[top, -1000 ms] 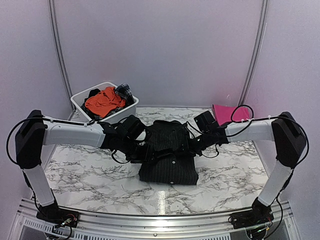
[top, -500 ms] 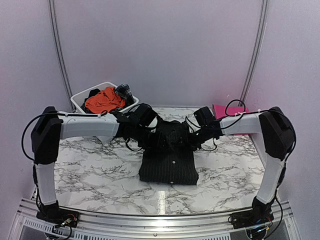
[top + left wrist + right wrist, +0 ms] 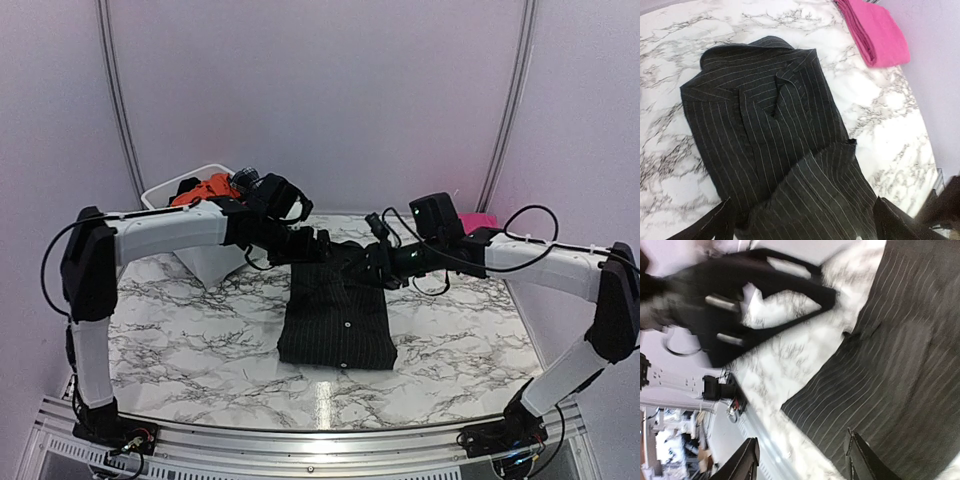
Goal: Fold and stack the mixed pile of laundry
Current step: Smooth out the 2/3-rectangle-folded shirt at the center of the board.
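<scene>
The black pinstriped shirt [image 3: 335, 312] lies folded into a rectangle at the table's middle, collar toward the back. In the left wrist view the shirt [image 3: 775, 140] fills the middle and bottom of the frame, and my left gripper [image 3: 805, 227] hovers open above it with nothing held. That left gripper [image 3: 320, 247] hangs over the shirt's far left corner. My right gripper [image 3: 374, 262] is at the far right corner, open and empty, above the shirt's edge [image 3: 890, 365]. The folded magenta cloth [image 3: 478, 220] lies at the back right. An orange garment [image 3: 205, 187] and a plaid piece [image 3: 246, 180] sit in the tub.
The white tub [image 3: 212, 262] stands at the back left, partly behind my left arm. The magenta cloth [image 3: 875, 30] lies close to the right wall. My left arm's gripper shows blurred in the right wrist view [image 3: 755, 295]. Bare marble table [image 3: 180, 350] surrounds the shirt.
Both grippers moved in over the shirt from its sides, opened and rose toward its far end. The shirt now lies flat and free of both.
</scene>
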Action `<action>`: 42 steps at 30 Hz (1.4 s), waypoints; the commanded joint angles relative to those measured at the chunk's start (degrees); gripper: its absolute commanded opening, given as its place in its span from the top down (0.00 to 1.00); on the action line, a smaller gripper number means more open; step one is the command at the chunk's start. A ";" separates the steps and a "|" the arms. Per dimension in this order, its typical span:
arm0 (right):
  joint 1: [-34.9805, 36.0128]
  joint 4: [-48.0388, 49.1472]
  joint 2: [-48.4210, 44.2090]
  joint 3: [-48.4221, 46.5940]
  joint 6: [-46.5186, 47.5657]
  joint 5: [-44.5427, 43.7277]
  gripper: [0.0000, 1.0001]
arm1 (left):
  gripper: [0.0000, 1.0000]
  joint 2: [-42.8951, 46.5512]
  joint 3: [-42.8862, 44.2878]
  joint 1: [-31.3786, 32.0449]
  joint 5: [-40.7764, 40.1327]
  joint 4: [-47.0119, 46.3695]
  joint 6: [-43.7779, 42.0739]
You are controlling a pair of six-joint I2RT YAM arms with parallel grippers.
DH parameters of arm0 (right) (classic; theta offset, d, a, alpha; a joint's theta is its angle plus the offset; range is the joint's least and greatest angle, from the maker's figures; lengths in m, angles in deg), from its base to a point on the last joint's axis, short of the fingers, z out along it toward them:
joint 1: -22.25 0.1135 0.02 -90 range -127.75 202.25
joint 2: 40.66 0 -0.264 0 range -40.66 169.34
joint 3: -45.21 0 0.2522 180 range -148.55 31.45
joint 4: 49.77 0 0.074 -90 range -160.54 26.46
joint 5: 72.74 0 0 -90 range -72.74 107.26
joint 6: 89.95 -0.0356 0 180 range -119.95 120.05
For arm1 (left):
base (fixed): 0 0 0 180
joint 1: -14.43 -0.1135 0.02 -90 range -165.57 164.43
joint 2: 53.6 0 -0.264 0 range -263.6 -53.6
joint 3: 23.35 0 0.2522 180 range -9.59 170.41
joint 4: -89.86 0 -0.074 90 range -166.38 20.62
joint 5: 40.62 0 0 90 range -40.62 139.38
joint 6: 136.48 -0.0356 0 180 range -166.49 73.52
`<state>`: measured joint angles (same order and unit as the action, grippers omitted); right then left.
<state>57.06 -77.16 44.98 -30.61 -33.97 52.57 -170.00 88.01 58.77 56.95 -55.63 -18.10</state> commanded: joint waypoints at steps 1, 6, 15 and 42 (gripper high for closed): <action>4.90 10.82 2.36 3.83 -10.47 3.91 0.45 | 0.01 15.80 -11.28 -0.62 -2.77 -2.00 3.93; 7.12 15.94 7.31 4.89 -12.80 2.51 0.41 | 0.01 31.50 -26.22 -0.90 -6.51 -10.36 7.56; 9.92 24.60 8.85 13.41 -19.09 2.13 0.40 | 0.01 42.00 -41.38 -0.66 -2.54 -14.51 10.90; 13.18 37.55 4.01 32.52 -29.84 -3.20 0.45 | 0.41 18.53 -53.88 14.20 15.72 -41.81 26.93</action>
<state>70.48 -43.74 46.95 -1.44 -62.02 50.34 -148.03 39.14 72.78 70.11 -90.31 4.41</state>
